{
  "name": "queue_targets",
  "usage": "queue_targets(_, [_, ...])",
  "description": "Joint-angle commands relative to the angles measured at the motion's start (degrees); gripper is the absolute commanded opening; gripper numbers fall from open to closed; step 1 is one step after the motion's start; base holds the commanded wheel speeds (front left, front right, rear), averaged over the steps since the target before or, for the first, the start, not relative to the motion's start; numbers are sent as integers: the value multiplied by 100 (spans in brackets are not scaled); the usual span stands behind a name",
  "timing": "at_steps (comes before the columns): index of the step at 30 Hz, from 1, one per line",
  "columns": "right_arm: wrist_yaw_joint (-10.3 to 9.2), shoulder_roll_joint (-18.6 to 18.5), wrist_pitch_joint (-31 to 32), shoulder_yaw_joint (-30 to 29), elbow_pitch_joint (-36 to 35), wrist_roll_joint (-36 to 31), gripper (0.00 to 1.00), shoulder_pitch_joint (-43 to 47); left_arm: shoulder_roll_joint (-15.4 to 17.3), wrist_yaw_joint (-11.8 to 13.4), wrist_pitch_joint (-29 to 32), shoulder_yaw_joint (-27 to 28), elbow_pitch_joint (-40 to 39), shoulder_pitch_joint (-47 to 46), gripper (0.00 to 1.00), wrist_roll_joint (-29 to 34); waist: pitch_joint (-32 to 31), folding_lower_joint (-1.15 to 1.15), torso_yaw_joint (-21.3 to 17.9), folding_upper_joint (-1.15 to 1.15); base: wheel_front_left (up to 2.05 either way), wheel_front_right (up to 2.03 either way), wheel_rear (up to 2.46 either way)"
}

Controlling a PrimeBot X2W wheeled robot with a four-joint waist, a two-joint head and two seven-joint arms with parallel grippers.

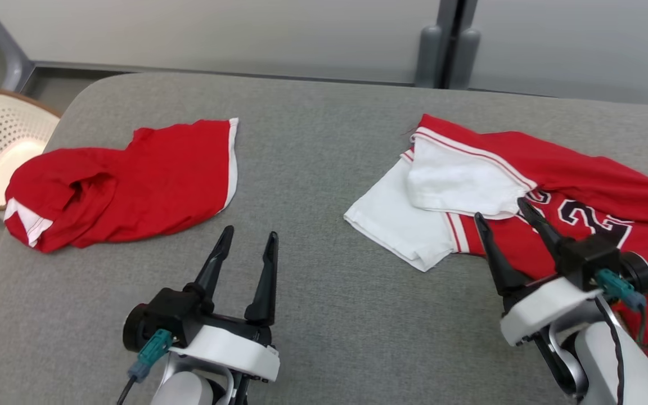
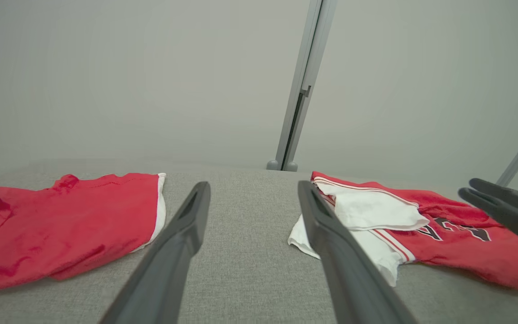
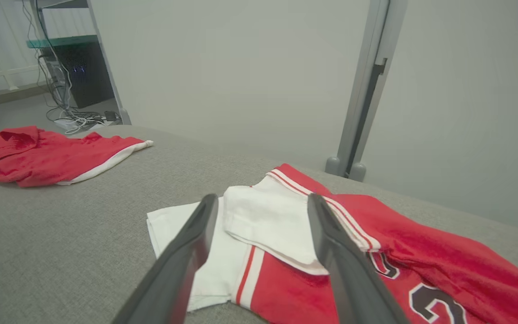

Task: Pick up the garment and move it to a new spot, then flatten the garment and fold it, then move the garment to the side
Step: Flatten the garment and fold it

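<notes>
"Started yet?"
"Barely. The left hand (image 1: 250, 232) and right hand (image 1: 499, 209) gape wide, both empty. The crumpled red-and-white numbered jersey (image 1: 583, 169) lies on the grey cloth tabletop (image 1: 324, 140), near the right one."
"Next?"
"The pick-up, I'd say: drop, pinch its white fold."

The jersey (image 1: 583, 163) runs off the frame's right edge, its black number (image 1: 574, 212) partly hidden behind the right claw (image 1: 499, 209). At the left edge, the perforated basket (image 1: 3, 129) is cut off.
</notes>
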Motion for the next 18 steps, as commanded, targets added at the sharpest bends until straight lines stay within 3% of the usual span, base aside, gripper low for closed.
queue_targets(1, [-2, -52, 176, 138, 129, 219, 100, -215, 18, 26, -11, -64, 28, -108, 100, -61, 228, 0, 248, 0, 0, 0, 0])
queue_targets(8, [-2, -436, 670, 561, 795, 248, 100, -1009, 21, 118, -12, -167, 33, -266, 100, -303, 635, 0, 750, 0, 0, 0, 0])
queue_targets(18, [-2, -572, 853, 702, 1769, 268, 100, -1724, 13, 205, -11, -354, -24, -449, 100, -516, 953, 0, 1167, 0, 0, 0, 0])
